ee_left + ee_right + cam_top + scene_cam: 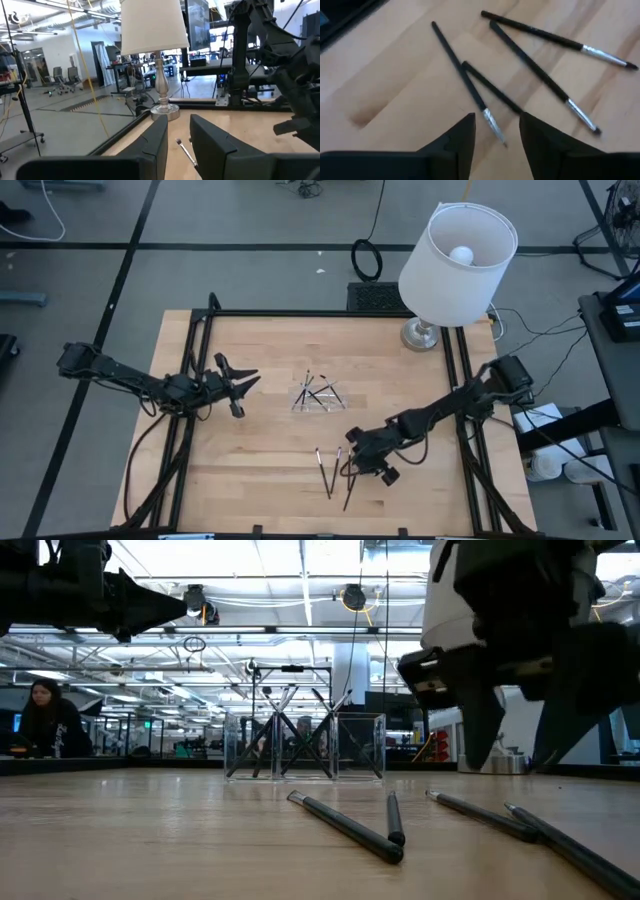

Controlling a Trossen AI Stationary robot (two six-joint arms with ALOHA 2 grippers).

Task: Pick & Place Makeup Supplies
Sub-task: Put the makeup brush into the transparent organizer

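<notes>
Four thin dark makeup sticks [530,65] with silvery ends lie flat on the wood near the table's near edge [335,470], also seen in the low view [345,825]. Several more stand or lean in the small clear tray [318,393] [305,745] at the table's middle. My right gripper [497,135] [352,463] is open and hovers just above the loose sticks, its fingers either side of one stick's silvery end [490,122], clear of it in the low view [515,735]. My left gripper [245,390] [177,145] is open and held in the air left of the tray.
A lamp with a white shade [458,250] stands on its metal foot [422,335] at the table's far right corner. Black frame rails [200,380] run along the table's left and right edges. Bare wood lies between tray and loose sticks. A person [45,720] sits far behind.
</notes>
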